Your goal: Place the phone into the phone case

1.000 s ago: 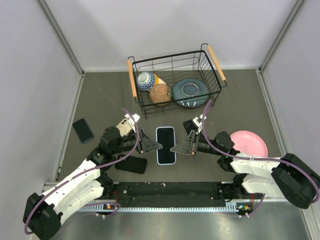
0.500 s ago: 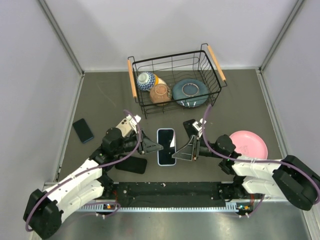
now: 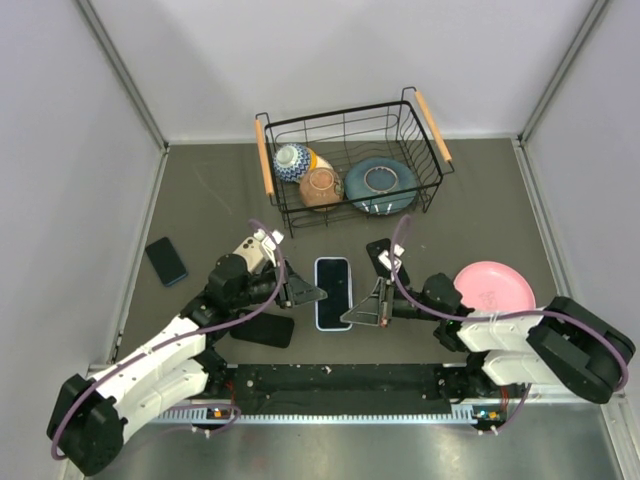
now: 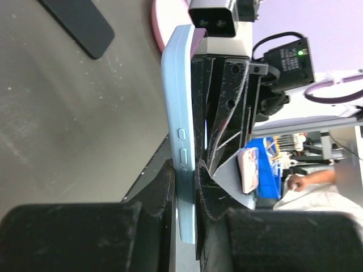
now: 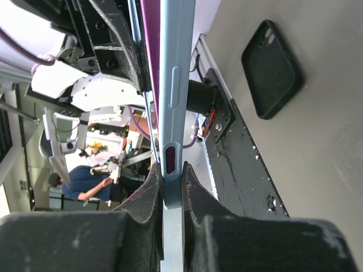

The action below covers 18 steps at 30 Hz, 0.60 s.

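The phone (image 3: 333, 289), black screen up, sits inside the light blue phone case (image 3: 320, 322) at the table's middle. My left gripper (image 3: 314, 294) is shut on the case's left edge. In the left wrist view the blue case (image 4: 178, 102) is pinched between the black fingers of the left gripper (image 4: 184, 170). From the other side, my right gripper (image 3: 352, 314) is shut on the right edge. The right wrist view shows the case (image 5: 176, 68) clamped in the right gripper (image 5: 172, 173). The case is held edge-on in both wrist views.
A black case (image 3: 262, 329) lies by the left arm and shows again as the black case (image 5: 272, 68). A dark phone (image 3: 166, 261) lies far left. A pink plate (image 3: 495, 288) sits at the right. A wire basket (image 3: 268, 170) with bowls stands behind.
My right gripper stayed closed and slid toward the near end of the case's right edge. The left gripper has stayed closed on the left edge.
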Each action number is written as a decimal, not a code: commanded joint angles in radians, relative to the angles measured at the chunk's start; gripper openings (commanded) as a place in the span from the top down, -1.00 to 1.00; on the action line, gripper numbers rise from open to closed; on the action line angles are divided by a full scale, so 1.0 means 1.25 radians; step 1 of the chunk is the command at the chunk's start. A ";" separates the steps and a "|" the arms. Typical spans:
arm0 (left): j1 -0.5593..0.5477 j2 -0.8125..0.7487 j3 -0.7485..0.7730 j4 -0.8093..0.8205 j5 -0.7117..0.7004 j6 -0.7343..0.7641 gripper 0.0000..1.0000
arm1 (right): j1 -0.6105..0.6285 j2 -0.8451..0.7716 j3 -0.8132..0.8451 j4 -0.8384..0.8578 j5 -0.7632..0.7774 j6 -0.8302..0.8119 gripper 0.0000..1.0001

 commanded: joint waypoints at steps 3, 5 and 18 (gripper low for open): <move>0.002 -0.002 0.038 -0.092 -0.076 0.190 1.00 | 0.006 -0.079 0.062 -0.212 0.084 0.012 1.00; 0.002 0.006 0.031 -0.068 -0.040 0.173 1.00 | 0.005 -0.115 0.073 -0.262 0.090 -0.011 0.91; 0.002 -0.034 0.001 0.041 0.190 0.089 1.00 | -0.042 -0.312 0.160 -0.527 0.051 -0.232 -0.62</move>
